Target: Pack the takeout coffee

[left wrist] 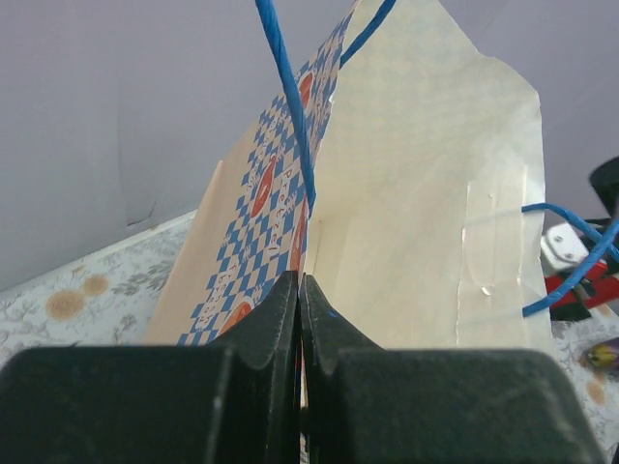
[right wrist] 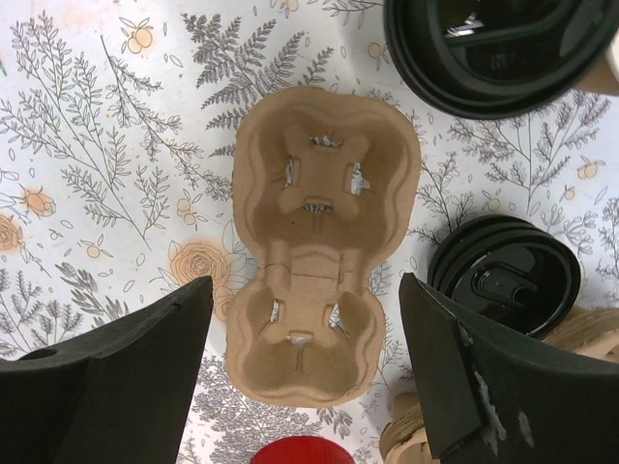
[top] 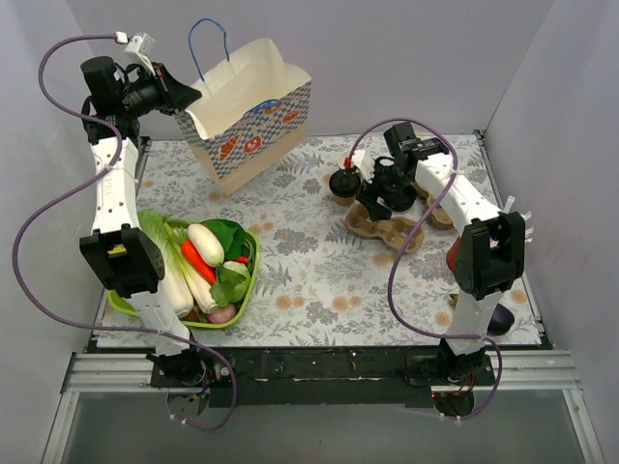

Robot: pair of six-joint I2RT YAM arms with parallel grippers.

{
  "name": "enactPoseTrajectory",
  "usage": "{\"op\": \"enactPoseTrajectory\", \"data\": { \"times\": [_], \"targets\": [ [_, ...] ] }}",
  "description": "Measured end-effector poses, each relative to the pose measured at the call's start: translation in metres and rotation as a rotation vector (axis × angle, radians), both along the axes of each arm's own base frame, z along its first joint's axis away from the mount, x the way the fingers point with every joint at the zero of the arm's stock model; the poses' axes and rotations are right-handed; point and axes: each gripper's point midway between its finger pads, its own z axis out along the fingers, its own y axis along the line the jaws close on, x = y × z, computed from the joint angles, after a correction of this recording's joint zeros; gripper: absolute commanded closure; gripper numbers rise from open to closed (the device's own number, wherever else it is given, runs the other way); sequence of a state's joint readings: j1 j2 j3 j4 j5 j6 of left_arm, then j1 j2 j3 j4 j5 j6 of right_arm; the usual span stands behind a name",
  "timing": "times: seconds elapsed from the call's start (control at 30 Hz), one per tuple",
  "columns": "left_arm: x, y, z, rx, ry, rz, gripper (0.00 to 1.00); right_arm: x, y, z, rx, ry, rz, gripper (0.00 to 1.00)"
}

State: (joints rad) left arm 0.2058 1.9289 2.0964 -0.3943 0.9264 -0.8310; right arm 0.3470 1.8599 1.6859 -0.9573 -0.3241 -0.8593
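Observation:
The takeout coffee, a tan cup under a black lid, stands on the table left of my right gripper; in the right wrist view its lid fills the top right corner. My right gripper hangs open above the brown two-hole cardboard carrier, holding nothing. At the far left my left gripper is shut on the rim of the paper bag. The left wrist view shows its fingers pinched on the bag's wall, with the bag's mouth open.
A green basket of vegetables sits at the front left. Beside the carrier are a stack of black lids, a red cup and another brown cardboard carrier. The bag's blue handles hang loose.

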Motion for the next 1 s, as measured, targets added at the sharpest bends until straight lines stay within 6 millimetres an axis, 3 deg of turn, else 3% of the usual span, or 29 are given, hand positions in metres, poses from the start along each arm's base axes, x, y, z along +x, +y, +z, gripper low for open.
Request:
{"op": "enactPoseTrajectory", "data": {
  "times": [0.17, 0.3, 0.47, 0.67, 0.87, 1.0],
  "targets": [
    [-0.043, -0.027, 0.051, -0.017, -0.096, -0.091, 1.00, 0.007, -0.016, 0.008, 0.051, 0.013, -0.085, 0.16],
    [-0.073, -0.050, 0.068, -0.033, -0.123, -0.178, 1.00, 0.014, -0.033, 0.019, 0.096, 0.015, -0.170, 0.16],
    [-0.107, -0.071, 0.056, -0.063, -0.067, -0.269, 1.00, 0.022, -0.057, 0.039, 0.165, 0.008, -0.294, 0.16],
    [-0.155, -0.109, 0.015, -0.118, 0.070, -0.383, 1.00, 0.035, -0.081, 0.049, 0.222, 0.002, -0.428, 0.16],
    [-0.209, -0.159, -0.018, -0.136, 0.167, -0.538, 1.00, 0.039, -0.082, 0.052, 0.246, 0.006, -0.465, 0.17],
    [-0.228, -0.171, -0.028, -0.123, 0.181, -0.587, 1.00, 0.039, -0.079, 0.056, 0.262, 0.007, -0.466, 0.17]
  ]
}}
